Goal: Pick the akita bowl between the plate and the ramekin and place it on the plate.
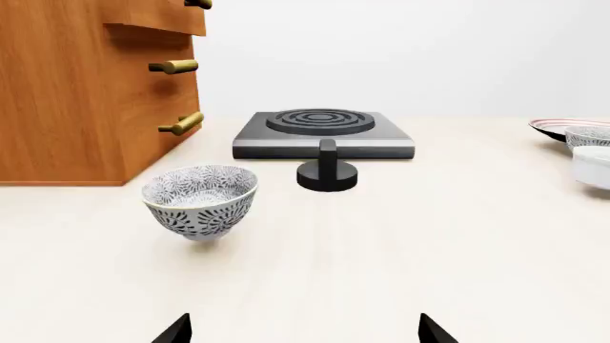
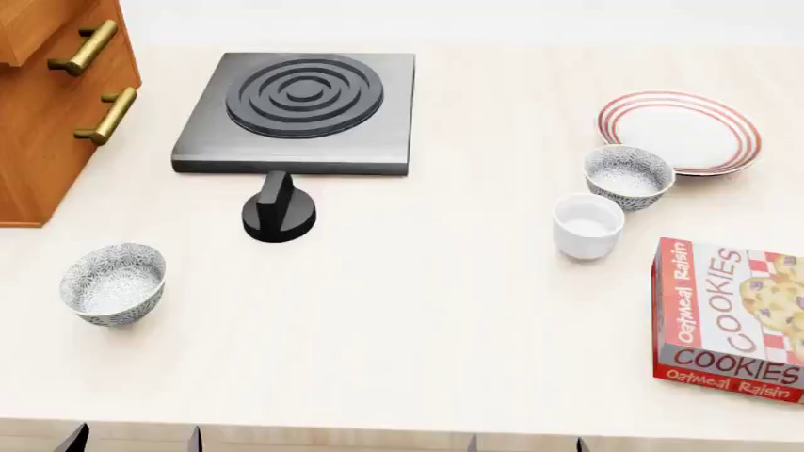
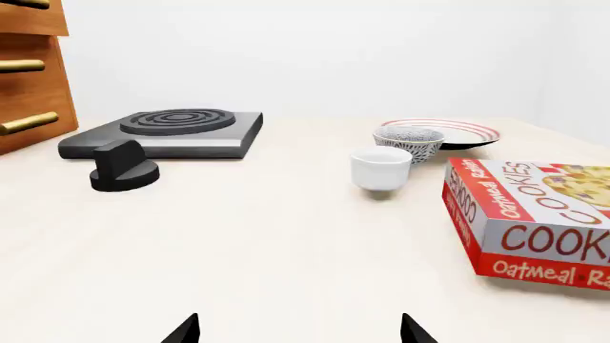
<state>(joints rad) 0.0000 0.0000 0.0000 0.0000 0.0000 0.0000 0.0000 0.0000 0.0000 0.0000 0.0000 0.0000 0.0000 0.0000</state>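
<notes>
The grey speckled akita bowl [image 2: 628, 175] sits empty between the empty red-ringed white plate [image 2: 680, 132] and plain white ramekin [image 2: 586, 225], well beyond the spread, empty right claw [image 3: 298, 330].

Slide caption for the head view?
Akita bowl sits between plate and ramekin; a second speckled bowl stands far left.

You see only tool tips at the edges | cookie box [image 2: 729, 320] cropped right | drawer cabinet [image 2: 51, 104] cropped left
</notes>
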